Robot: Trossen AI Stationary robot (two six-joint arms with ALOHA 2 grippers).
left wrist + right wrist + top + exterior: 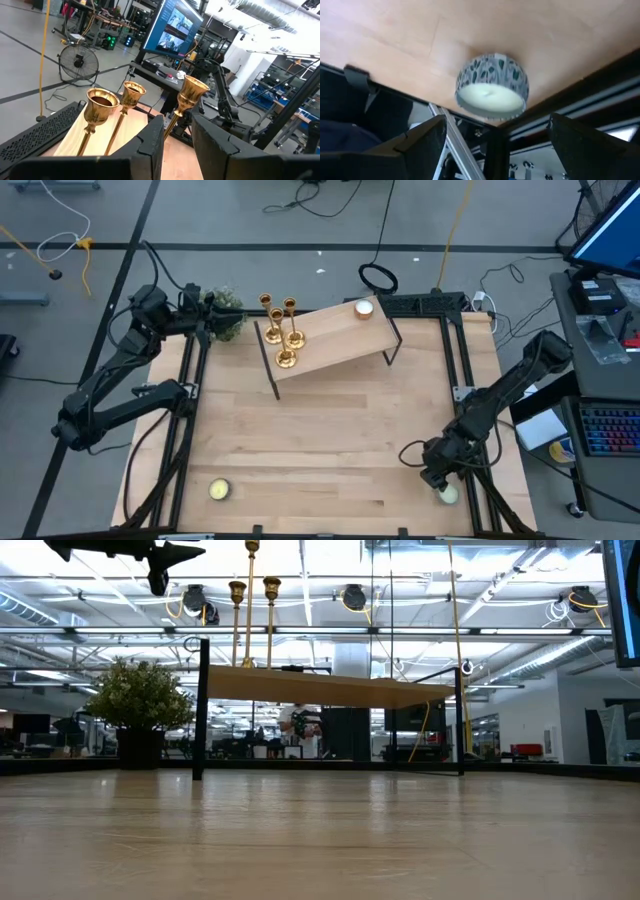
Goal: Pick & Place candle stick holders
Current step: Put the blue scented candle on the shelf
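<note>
Three gold candle stick holders [284,335] stand by their round bases on the left end of a raised wooden shelf [335,340]. Their cups show in the left wrist view [132,95] and their stems in the low view [250,600]. My left gripper [207,320] is open well above shelf height, left of the holders and apart from them. It also shows in the left wrist view [177,127]. My right gripper [440,478] is open at the table's near right corner, with its fingers apart [492,142] above a white tealight in a patterned tin [491,90].
A small potted plant [226,315] stands beside my left gripper. A tealight [363,308] lies on the shelf's right end and a yellow one [219,490] near the table's front left. Black frame rails [465,370] run along the table's sides. Bare tabletop [320,440] lies in the middle.
</note>
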